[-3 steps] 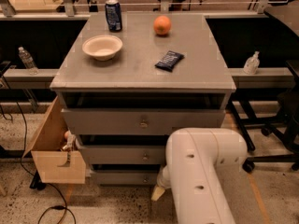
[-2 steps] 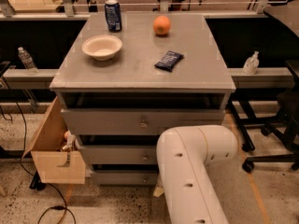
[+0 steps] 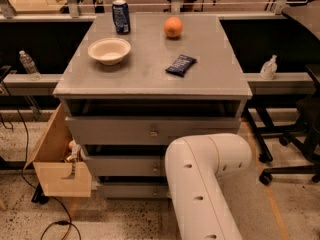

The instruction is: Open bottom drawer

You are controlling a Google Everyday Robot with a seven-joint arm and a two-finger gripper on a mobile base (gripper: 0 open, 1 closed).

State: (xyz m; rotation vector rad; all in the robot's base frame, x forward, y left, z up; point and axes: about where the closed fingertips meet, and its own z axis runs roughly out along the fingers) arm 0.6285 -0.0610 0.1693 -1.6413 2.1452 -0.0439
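Note:
The grey cabinet [image 3: 150, 79] stands in the middle of the camera view with three drawer fronts. The bottom drawer [image 3: 131, 190] is the lowest, slimmest grey panel, and its left part shows just above the floor. Its knob shows just left of my white arm [image 3: 205, 184]. The arm crosses the right half of the middle and bottom fronts. My gripper is hidden behind the arm, low down in front of the lower drawers. The bottom drawer's panel sits about flush with the middle drawer [image 3: 125, 166] above it.
A tan wooden box [image 3: 57, 161] hangs open at the cabinet's left side. On top are a bowl [image 3: 109, 50], a can [image 3: 120, 16], an orange [image 3: 173, 27] and a dark packet [image 3: 180, 64]. Chair legs [image 3: 292, 149] stand right, and a cable [image 3: 55, 224] lies on the floor at left.
My arm has moved a little to the left across the drawer fronts. The gripper tip that showed at its lower left is now hidden. The drawers have not moved.

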